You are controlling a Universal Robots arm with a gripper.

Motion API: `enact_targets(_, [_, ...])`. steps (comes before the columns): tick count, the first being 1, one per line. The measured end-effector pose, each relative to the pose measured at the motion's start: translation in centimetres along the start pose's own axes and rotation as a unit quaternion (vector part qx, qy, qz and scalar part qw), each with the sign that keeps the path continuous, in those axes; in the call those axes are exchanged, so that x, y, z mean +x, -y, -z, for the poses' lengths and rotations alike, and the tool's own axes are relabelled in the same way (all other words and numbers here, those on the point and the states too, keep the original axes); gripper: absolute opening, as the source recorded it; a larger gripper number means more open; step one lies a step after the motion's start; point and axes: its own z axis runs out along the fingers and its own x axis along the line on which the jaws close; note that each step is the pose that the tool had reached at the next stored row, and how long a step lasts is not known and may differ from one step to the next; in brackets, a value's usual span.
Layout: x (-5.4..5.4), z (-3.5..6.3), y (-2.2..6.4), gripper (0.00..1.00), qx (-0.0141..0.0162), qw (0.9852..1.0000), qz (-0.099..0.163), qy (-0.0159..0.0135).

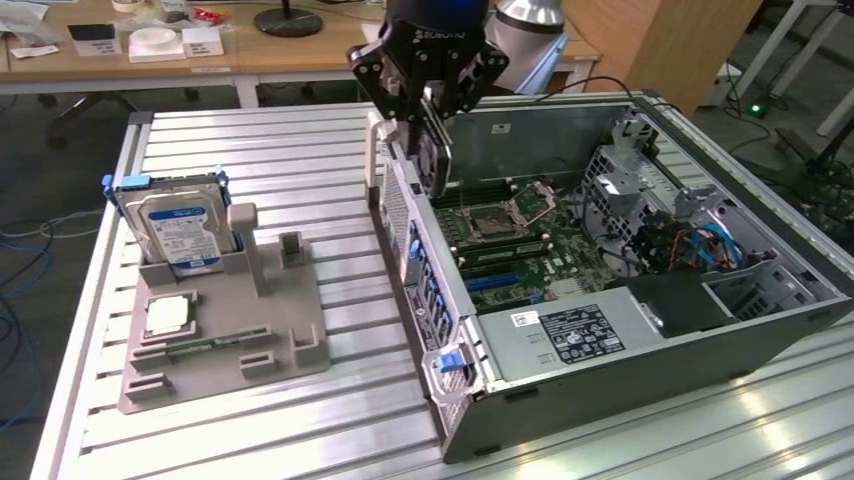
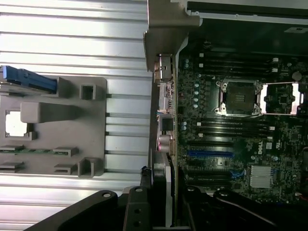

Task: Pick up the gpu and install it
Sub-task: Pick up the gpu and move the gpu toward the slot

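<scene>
The gpu (image 1: 438, 160), a thin flat card with a dark face and a pale metal end bracket, hangs upright on its edge in the black gripper (image 1: 430, 118). The jaws are drawn in close on the card's upper part, clamping its two flat faces. The card sits in the air just above the rear wall of the open grey steel computer case (image 1: 747, 345), which lies on its side, and over the near edge of the green motherboard (image 1: 534, 255).

On the board, the square metal-framed processor socket (image 1: 501, 215) stands open, with long dark slots beside it. A silver power supply box with a black label (image 1: 574, 335) fills the case's near corner.

Everything rests on a ribbed aluminium table (image 1: 307, 150) made of long, shiny slats. Behind it stand wooden desks (image 1: 267, 58) carrying small white boxes and a round black base.

At the exterior view's left, well apart from the case, lies a grey moulded plastic holder (image 1: 234, 345). It carries an upright silver hard drive with a blue label (image 1: 180, 230), a small square silver processor chip (image 1: 167, 315) and a narrow green memory stick (image 1: 200, 346).
</scene>
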Motion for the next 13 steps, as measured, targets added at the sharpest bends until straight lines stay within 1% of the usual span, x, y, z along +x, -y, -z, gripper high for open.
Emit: enact_targets(13, [-2.2,-0.01,0.06,0.28,0.0000,1.0000,0.000,0.0000])
